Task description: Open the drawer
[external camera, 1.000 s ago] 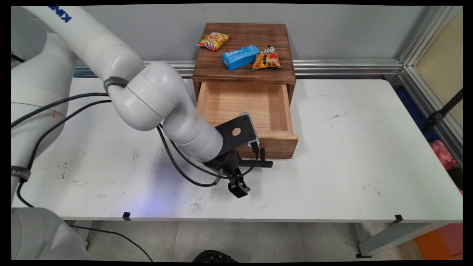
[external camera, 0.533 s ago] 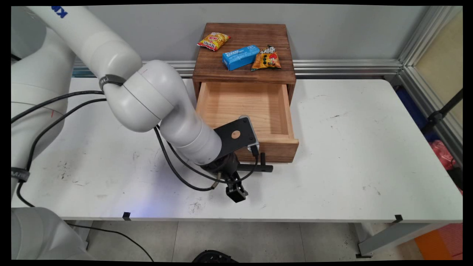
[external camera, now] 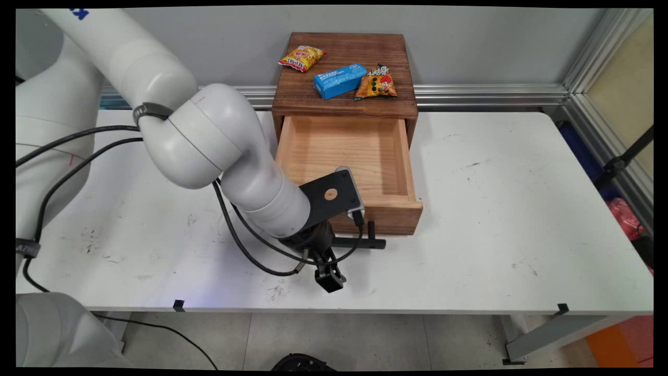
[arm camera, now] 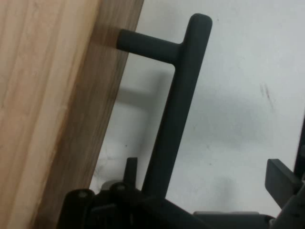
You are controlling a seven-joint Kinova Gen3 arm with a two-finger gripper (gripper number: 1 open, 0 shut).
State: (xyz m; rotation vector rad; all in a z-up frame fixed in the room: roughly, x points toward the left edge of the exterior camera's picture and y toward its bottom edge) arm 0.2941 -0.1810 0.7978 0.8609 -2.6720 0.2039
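Observation:
My black gripper [external camera: 329, 257] sits low over the table at the front of an open wooden drawer [external camera: 345, 151], which is empty. The drawer's black bar handle [external camera: 365, 242] passes between my fingers. In the hand view the handle [arm camera: 174, 105] runs up from beside the left finger [arm camera: 129, 168], while the right finger [arm camera: 282, 182] stands far off, so the gripper [arm camera: 205, 176] is open around the bar. On top of the wooden cabinet [external camera: 344, 102] lie a yellow snack packet [external camera: 301, 57], a blue box [external camera: 339, 80] and an orange snack packet [external camera: 377, 83].
The cabinet stands at the back of the white table [external camera: 522, 209] against the wall. Black cables [external camera: 245, 245] hang from my arm down to the tabletop left of the drawer. The table's near edge [external camera: 365, 309] lies just below the gripper.
The drawer has slid further out toward the table's near edge, and my gripper has moved the same way, slightly left, with the handle between its fingers.

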